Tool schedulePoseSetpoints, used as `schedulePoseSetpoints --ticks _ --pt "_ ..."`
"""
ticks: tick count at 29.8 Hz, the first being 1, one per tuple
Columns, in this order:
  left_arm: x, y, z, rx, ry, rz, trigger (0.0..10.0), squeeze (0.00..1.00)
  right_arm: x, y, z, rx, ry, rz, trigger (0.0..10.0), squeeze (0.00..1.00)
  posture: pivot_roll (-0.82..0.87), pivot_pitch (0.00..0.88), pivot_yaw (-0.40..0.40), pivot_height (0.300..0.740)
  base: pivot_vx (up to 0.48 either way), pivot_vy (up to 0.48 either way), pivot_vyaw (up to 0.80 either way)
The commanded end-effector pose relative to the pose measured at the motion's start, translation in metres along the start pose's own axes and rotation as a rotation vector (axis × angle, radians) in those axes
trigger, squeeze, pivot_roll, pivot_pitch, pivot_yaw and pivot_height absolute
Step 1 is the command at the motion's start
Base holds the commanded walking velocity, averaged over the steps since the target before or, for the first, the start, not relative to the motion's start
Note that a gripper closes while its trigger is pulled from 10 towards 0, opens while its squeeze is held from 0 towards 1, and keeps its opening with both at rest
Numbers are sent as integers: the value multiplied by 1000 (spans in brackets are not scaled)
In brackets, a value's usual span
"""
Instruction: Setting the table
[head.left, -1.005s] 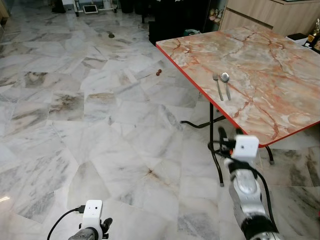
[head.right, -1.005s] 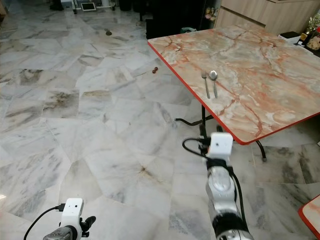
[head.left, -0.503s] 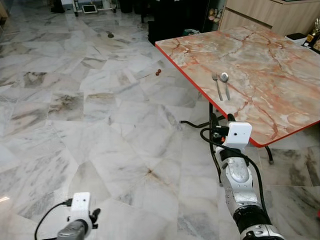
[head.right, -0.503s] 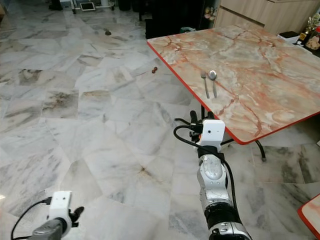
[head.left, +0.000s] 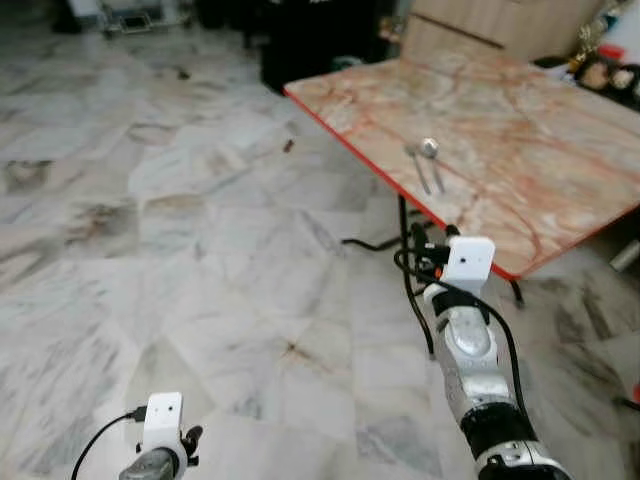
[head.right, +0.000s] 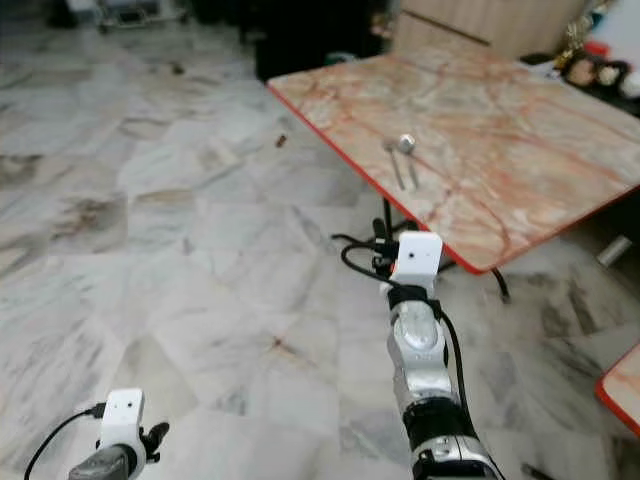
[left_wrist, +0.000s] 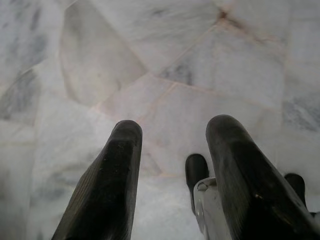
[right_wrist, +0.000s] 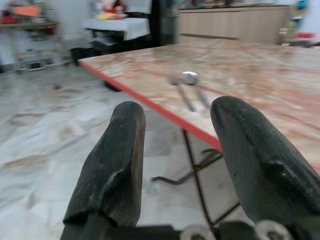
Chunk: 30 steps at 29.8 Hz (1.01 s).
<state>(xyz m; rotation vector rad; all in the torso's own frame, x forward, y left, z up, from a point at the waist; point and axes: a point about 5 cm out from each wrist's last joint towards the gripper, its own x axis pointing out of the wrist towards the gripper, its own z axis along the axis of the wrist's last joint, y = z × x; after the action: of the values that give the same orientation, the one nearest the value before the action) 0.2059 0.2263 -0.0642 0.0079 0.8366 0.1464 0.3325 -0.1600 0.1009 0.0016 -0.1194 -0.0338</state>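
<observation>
A pale marble floor (head.left: 180, 250) takes up most of the scene, its slabs veined grey and brown, with dark furniture and a wooden cabinet blurred along the far edge. Next in size is the table (head.left: 520, 190), a marbled orange-and-cream top with a red rim, standing on thin black folding legs (head.left: 405, 250) ahead and to the robot's right. The right arm (head.left: 470, 370) is raised in front of the robot, and its right gripper (right_wrist: 175, 150) points at the table's near red edge from a little above and short of it; its two black fingers are spread apart with nothing between them. The left gripper (left_wrist: 172, 175) hangs low at the robot's side over the floor, fingers likewise spread and empty. Smallest are the task's things: a fork (head.left: 417, 166) and a spoon (head.left: 432, 160) lying side by side, close together and roughly parallel, on the tabletop a short way in from the near edge. As a judgement, the setting is only begun: one pair of cutlery is laid, while no plate, glass or napkin can be seen on the visible part of the top, and neither gripper carries a further item, so most of the work appears to remain.
</observation>
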Motion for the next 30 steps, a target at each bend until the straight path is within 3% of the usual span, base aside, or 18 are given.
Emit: schedulePoseSetpoints --ticks 1,9,19,27,30 --pt "-1 3 -8 -15 30 12 10000 0 4 1 6 5 -15 1 10000 0 33 0 -42 740 0 307 -800" --pt "-2 3 -7 -9 22 8 10000 0 5 8 7 17 -21 22 10000 0 37 0 -38 740 0 34 -100" --pt "-2 7 -6 -61 6 23 10000 0 4 13 8 44 -27 48 10000 0 39 0 -41 740 0 0 0" --pt "-3 10 -9 -65 8 33 10000 0 5 14 11 48 -46 69 10000 0 37 0 -43 740 252 0 0" --pt "-3 11 -9 -65 7 35 10000 0 5 15 12 49 -50 79 10000 0 38 0 -43 740 293 0 725"
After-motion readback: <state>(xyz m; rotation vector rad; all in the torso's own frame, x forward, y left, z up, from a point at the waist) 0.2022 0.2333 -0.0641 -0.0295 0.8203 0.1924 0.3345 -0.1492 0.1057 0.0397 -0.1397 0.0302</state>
